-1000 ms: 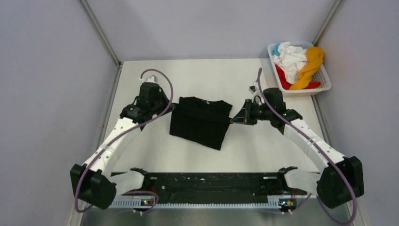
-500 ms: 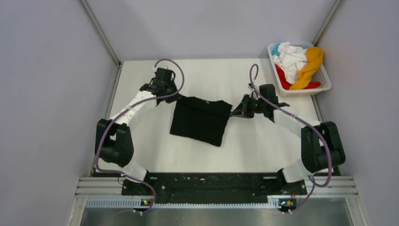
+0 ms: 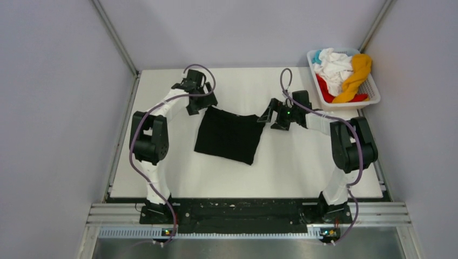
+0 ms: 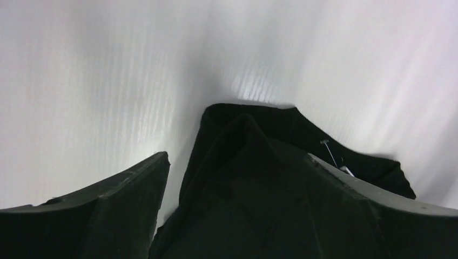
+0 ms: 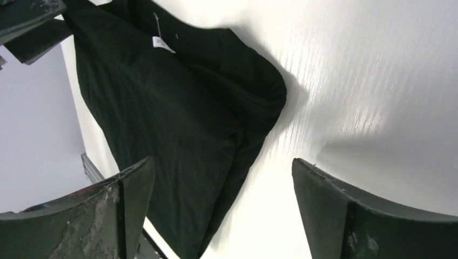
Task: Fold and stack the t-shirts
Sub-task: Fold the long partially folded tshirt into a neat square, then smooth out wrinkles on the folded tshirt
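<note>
Roughly by the far-left part of the bench (image 3: 302,172), left claw (image 3: 201,106): jaws spread, nothing pinched, poised right at the far-left corner of the black t-shirt (image 3: 229,136). Through the left wrist view, that corner humped into a soft peak between the two dark fingers (image 4: 108,216), cloth matte and limp. Lying flat around the middle of the bench, a little nearer the far edge; roughly rectangular, slightly wider left to right than far to near, skewed slightly toward the near-right corner. Small white tag (image 5: 160,42) on the far side. Right of the shirt, right claw (image 3: 269,117): likewise released, just beside the far-right corner, aimed leftward at the cloth. From the right wrist, rounded corner up and left of the jaws, its edge trailing down between them, glossy ribbed white surface alongside. One arm near each far corner, equally close, so probably a paired pinch next and a fold toward the near edge. Heaped in the white slatted basket (image 3: 354,103) at the far-right corner: white t-shirt (image 3: 336,63), orange-yellow t-shirt (image 3: 357,75), red t-shirt (image 3: 326,89), light blue t-shirt (image 3: 317,55), all crumpled, none folded.
</note>
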{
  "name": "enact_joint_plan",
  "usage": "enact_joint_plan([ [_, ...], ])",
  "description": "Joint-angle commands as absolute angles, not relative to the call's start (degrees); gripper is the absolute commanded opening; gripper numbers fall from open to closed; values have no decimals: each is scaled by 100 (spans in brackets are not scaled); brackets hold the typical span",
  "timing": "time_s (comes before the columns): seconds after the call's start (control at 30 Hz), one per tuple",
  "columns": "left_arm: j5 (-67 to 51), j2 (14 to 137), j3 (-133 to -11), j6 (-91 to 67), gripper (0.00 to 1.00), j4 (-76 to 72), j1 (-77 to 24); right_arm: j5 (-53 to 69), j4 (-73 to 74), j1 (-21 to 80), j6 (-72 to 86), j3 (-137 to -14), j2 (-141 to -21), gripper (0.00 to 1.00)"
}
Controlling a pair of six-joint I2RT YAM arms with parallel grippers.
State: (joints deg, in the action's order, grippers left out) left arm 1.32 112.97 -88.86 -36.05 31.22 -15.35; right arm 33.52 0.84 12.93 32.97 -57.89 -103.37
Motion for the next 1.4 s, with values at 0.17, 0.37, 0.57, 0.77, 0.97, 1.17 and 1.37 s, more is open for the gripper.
enact_joint_plan([
  [0.17,154,10275,-8067,-3411,99,3413,-1468,2867,-32,1307,3323,-5047,-8409,99],
  [0.37,-1986,9384,-7175,-3372,99,1953,-1474,3287,-484,2054,3462,-5002,-8150,99],
  [0.57,-3360,10422,-7890,-3444,99,1857,-1477,3473,-1577,2242,3968,-5263,-9020,99],
  [0.77,-3384,11588,-8352,-3356,99,2040,-1433,3584,-1411,2237,3809,-6146,-10295,99],
  [0.97,-2946,12390,-8866,-3245,99,2173,-1243,2808,-406,2156,3443,-6860,-11430,99],
  [1.17,-3132,12334,-8623,-3215,99,2128,-1213,2364,-14,2129,3343,-7104,-11960,99],
  [1.37,-2628,10804,-7944,-3004,99,2289,-1204,2118,478,2127,2982,-7149,-10981,99],
])
